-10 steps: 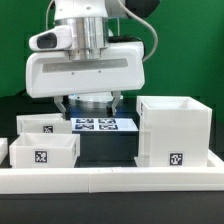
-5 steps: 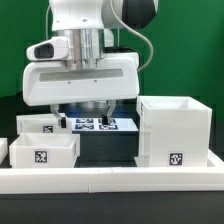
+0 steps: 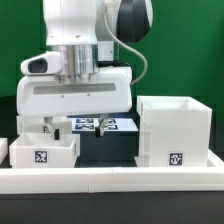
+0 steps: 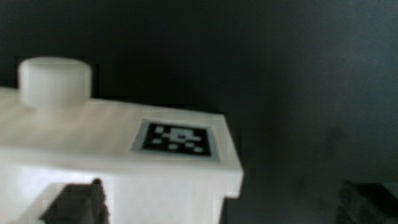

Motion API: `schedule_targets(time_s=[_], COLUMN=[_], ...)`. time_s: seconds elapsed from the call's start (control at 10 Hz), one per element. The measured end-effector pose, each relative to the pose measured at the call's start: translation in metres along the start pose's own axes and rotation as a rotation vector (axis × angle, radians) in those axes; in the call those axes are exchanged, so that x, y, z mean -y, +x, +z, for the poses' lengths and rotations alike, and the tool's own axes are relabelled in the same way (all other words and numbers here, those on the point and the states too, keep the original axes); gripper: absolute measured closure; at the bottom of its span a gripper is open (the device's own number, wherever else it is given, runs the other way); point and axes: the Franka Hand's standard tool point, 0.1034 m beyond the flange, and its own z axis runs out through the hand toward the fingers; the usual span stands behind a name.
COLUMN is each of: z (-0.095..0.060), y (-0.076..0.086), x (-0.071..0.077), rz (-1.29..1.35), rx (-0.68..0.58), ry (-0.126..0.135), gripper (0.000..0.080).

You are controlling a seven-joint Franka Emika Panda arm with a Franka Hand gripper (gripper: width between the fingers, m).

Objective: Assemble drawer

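Note:
The drawer's parts stand apart on the black table. The large boxy casing is at the exterior view's right. Two small trays are at the left: the front tray and, behind it, the back tray, partly hidden by my hand. My gripper is open and empty, low over the front tray's right side. In the wrist view the tray shows its round knob and square tag. My gripper hangs above it, with one finger over the tray and the other over the dark table.
The marker board lies on the table behind my hand, partly hidden by it. The long low white border wall runs along the front. A green backdrop stands behind the arm.
My arm has moved toward the exterior view's left and lowered, from over the marker board to over the front tray. The jaws stay open. The drawer parts have not moved.

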Motion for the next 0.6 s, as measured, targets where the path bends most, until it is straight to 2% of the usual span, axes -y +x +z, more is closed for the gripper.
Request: schedule_targets(time_s=[0.3, 0.6], z=[0.011, 0.02], y=[0.001, 0.011], x=[-0.006, -0.004], rz=[0.048, 0.034], rx=[0.002, -0.017], ry=[0.012, 0.001], gripper=[0.015, 0.015])
